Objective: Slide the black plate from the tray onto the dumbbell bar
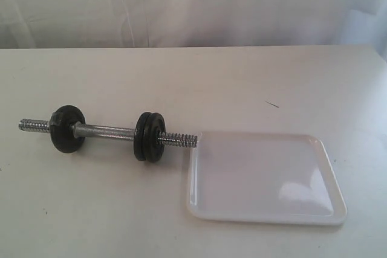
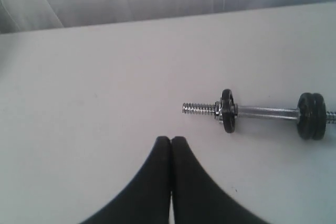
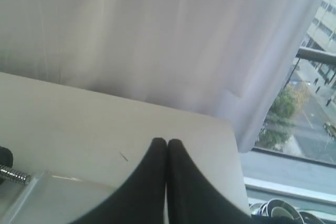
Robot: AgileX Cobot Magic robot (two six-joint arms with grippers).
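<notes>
I hold the left gripper [image 2: 171, 139] and right gripper [image 3: 167, 141] over the bench [image 1: 181, 77], jaws pressed together; the black plate [image 1: 155, 138] sits on the dumbbell bar [image 1: 106, 131], outer disc of a pair beside the tray's [image 1: 266, 219] corner.

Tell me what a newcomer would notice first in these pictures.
The chrome dumbbell bar lies on the pale table, a single black disc near one end and a pair of black discs near the other. Right by that threaded end sits the white tray, holding nothing. The left gripper and right gripper are both shut, gripping nothing.
</notes>
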